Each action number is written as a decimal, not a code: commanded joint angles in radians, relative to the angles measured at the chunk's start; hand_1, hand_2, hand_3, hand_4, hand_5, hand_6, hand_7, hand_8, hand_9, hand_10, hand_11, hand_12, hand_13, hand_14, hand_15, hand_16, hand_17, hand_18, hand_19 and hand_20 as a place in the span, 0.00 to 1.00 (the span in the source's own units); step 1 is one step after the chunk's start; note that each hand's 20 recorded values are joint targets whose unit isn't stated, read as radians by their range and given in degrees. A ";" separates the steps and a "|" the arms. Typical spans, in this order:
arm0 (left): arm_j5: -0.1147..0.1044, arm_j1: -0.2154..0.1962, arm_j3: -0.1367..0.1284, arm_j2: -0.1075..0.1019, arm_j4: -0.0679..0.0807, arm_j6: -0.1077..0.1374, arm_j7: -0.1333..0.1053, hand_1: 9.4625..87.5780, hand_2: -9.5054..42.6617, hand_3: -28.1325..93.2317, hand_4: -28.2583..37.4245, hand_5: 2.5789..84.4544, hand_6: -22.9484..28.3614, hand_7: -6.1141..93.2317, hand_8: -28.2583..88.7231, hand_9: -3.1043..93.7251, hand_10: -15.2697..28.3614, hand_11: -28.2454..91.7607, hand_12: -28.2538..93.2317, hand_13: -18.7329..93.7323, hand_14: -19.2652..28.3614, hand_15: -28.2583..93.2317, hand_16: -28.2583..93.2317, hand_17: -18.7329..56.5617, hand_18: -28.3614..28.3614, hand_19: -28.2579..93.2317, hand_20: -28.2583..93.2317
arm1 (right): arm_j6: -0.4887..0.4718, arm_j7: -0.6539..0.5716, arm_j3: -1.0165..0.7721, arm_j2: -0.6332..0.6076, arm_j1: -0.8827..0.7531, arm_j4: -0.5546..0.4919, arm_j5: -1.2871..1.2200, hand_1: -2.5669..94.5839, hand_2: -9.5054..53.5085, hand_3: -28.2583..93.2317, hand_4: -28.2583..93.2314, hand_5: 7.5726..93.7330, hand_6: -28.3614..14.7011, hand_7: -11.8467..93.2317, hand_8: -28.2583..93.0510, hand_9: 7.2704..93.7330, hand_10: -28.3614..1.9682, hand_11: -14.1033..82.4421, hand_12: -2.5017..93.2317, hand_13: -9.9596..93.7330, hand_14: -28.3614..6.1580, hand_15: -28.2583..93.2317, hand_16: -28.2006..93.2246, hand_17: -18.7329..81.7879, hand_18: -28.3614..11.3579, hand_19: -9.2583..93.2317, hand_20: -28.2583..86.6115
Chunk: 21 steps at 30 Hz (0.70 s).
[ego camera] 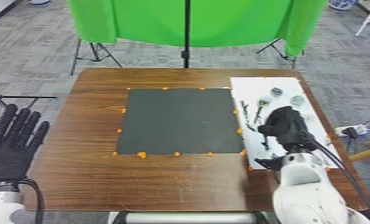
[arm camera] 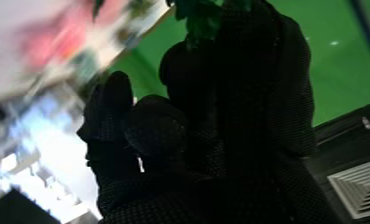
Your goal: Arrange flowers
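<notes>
Green cloth (ego camera: 195, 25) in smooth, hanging folds beyond a brown table (ego camera: 84, 150) with glossy wood grain. On the table, a dark, flat, oblong mat (ego camera: 180, 122); beside it on the right, a long white sheet (ego camera: 244, 84). Off the table's left edge, the left hand (ego camera: 7, 162), in black knitted fabric, with fingers straight, slightly apart, and around nothing. Over the sheet, the right hand (ego camera: 288, 127), in the same textured black glove, closed; impossible to tell from either view whether on a stem. On the sheet, task flowers: pale, rounded blooms (ego camera: 297, 100) beyond the right hand, and thin, dark stems (ego camera: 249, 117) just to its left. In the right wrist view, pink flowers (arm camera: 53, 37), soft and blurred against white, and green leaves (arm camera: 199, 22) overlapping the black glove. Around the mat, small orange bits (ego camera: 141, 155).
</notes>
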<state>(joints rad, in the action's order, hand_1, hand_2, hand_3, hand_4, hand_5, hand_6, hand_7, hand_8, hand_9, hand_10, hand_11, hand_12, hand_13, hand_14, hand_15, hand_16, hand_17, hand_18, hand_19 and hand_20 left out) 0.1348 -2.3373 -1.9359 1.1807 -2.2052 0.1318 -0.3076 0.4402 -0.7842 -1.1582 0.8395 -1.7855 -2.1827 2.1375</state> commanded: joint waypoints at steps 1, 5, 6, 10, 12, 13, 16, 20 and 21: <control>0.007 -0.035 0.021 0.005 -0.008 0.021 -0.010 0.20 0.55 0.84 0.00 0.52 0.59 0.14 0.18 0.44 0.65 0.34 0.32 0.43 0.65 0.39 0.20 0.21 0.73 0.45 0.36 | 0.014 0.083 0.335 0.140 0.482 0.177 -0.138 0.96 0.00 0.00 0.69 0.74 0.61 0.56 0.37 0.77 0.50 0.59 0.59 0.75 0.42 0.90 0.53 0.54 0.07 0.94 0.58; 0.031 -0.019 0.039 0.003 -0.004 0.038 -0.020 0.20 0.56 0.84 0.00 0.52 0.59 0.14 0.18 0.44 0.65 0.34 0.32 0.43 0.65 0.38 0.20 0.21 0.73 0.45 0.36 | -0.012 0.046 0.458 0.252 0.625 0.275 -0.229 0.96 0.00 0.00 0.69 0.74 0.61 0.56 0.37 0.77 0.50 0.59 0.59 0.75 0.43 0.90 0.53 0.54 0.08 0.94 0.57; 0.031 -0.008 0.045 0.000 0.001 0.040 -0.015 0.20 0.56 0.84 0.00 0.52 0.59 0.14 0.18 0.44 0.65 0.34 0.32 0.43 0.64 0.38 0.20 0.21 0.73 0.45 0.36 | -0.022 0.034 0.486 0.274 0.651 0.301 -0.231 0.96 0.00 0.00 0.69 0.74 0.61 0.57 0.37 0.77 0.50 0.59 0.59 0.75 0.43 0.90 0.53 0.54 0.07 0.94 0.57; 0.063 0.016 0.067 -0.009 0.011 0.053 -0.018 0.21 0.56 0.84 0.00 0.52 0.59 0.14 0.18 0.44 0.65 0.35 0.32 0.43 0.64 0.38 0.20 0.21 0.73 0.45 0.36 | -0.035 -0.030 0.615 0.369 0.766 0.463 -0.183 0.96 0.00 0.00 0.69 0.73 0.61 0.57 0.36 0.77 0.49 0.59 0.59 0.75 0.42 0.90 0.53 0.54 0.07 0.94 0.57; 0.059 0.035 0.083 -0.016 0.018 0.051 -0.020 0.21 0.56 0.84 0.00 0.52 0.59 0.14 0.18 0.44 0.65 0.35 0.32 0.43 0.65 0.38 0.20 0.21 0.73 0.45 0.36 | -0.081 -0.080 0.632 0.413 0.786 0.505 -0.195 0.96 0.00 0.00 0.69 0.73 0.61 0.57 0.36 0.77 0.48 0.59 0.59 0.75 0.41 0.90 0.53 0.54 0.06 0.94 0.57; 0.056 0.039 0.089 -0.022 0.018 0.052 -0.019 0.21 0.56 0.84 0.00 0.52 0.59 0.14 0.18 0.44 0.65 0.35 0.32 0.43 0.65 0.38 0.20 0.21 0.73 0.45 0.36 | -0.071 -0.100 0.648 0.432 0.796 0.522 -0.194 0.96 0.00 0.00 0.69 0.73 0.61 0.57 0.37 0.77 0.48 0.59 0.59 0.75 0.41 0.90 0.53 0.54 0.06 0.94 0.57; 0.056 0.051 0.109 -0.034 0.024 0.056 -0.016 0.21 0.56 0.84 0.00 0.52 0.60 0.14 0.18 0.44 0.65 0.35 0.32 0.43 0.65 0.38 0.20 0.21 0.73 0.45 0.36 | -0.073 -0.162 0.675 0.490 0.818 0.558 -0.214 0.96 0.00 0.00 0.70 0.73 0.60 0.57 0.37 0.77 0.47 0.59 0.58 0.75 0.40 0.90 0.53 0.54 0.04 0.94 0.56; 0.057 0.092 0.138 -0.058 0.036 0.070 0.006 0.21 0.56 0.84 0.00 0.52 0.60 0.14 0.18 0.44 0.65 0.35 0.32 0.43 0.65 0.39 0.20 0.21 0.73 0.45 0.36 | -0.066 -0.240 0.671 0.558 0.817 0.608 -0.200 0.96 0.00 0.00 0.69 0.73 0.60 0.58 0.36 0.78 0.46 0.59 0.57 0.76 0.38 0.90 0.52 0.54 0.01 0.95 0.56; 0.057 0.096 0.142 -0.061 0.037 0.072 0.011 0.21 0.56 0.84 0.00 0.52 0.60 0.14 0.18 0.44 0.65 0.35 0.32 0.43 0.65 0.39 0.20 0.21 0.74 0.45 0.36 | -0.084 -0.250 0.664 0.566 0.811 0.608 -0.209 0.95 0.00 0.00 0.70 0.73 0.60 0.58 0.36 0.78 0.46 0.59 0.57 0.76 0.38 0.90 0.52 0.54 0.01 0.95 0.56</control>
<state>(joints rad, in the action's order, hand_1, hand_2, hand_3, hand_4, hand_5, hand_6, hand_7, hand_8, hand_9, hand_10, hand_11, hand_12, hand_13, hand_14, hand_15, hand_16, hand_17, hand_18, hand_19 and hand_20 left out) 0.1874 -2.2856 -1.8306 1.1503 -2.1876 0.1790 -0.3265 0.3629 -0.9692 -0.4827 1.2859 -0.9911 -1.5909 1.9355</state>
